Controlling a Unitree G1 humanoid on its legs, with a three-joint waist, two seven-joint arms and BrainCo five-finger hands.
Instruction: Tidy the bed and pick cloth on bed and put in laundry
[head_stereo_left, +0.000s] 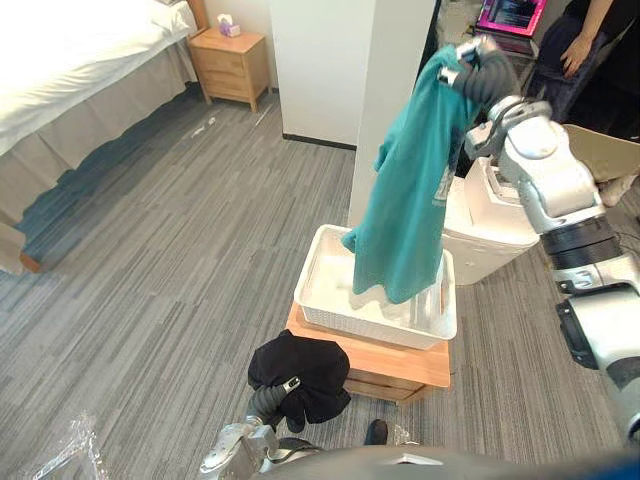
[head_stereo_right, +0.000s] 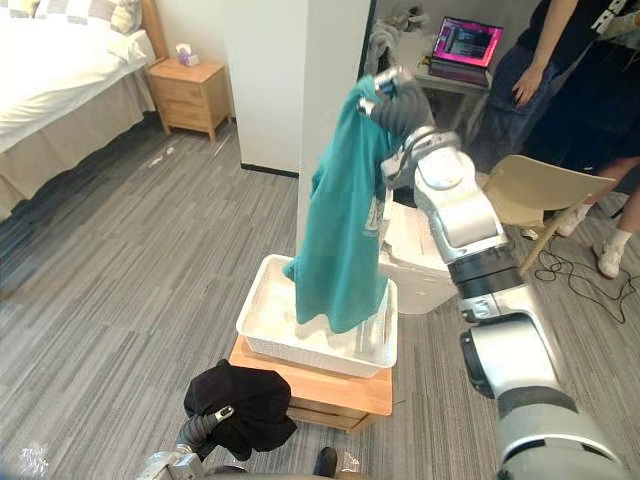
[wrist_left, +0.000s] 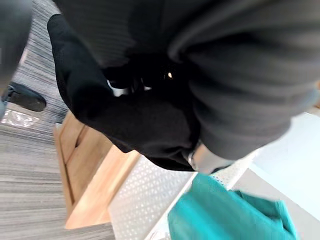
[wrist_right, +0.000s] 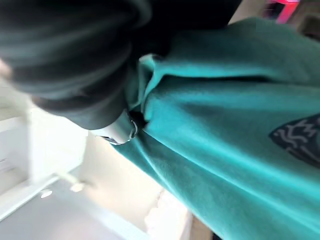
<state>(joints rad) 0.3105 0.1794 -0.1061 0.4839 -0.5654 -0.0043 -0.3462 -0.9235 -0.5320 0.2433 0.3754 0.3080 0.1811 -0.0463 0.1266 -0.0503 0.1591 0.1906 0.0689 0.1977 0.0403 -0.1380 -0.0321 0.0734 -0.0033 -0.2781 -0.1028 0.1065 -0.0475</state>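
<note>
High above the white laundry basket, the right hand is clenched on the top of a teal T-shirt. The shirt hangs straight down, its hem reaching into the basket. The drop looks plumb, with the basket directly beneath the hand and the shirt's long axis vertical. Beside the low wooden stand, at the basket's front left, the left hand is muffled in a black garment; its grip I cannot tell.
</note>
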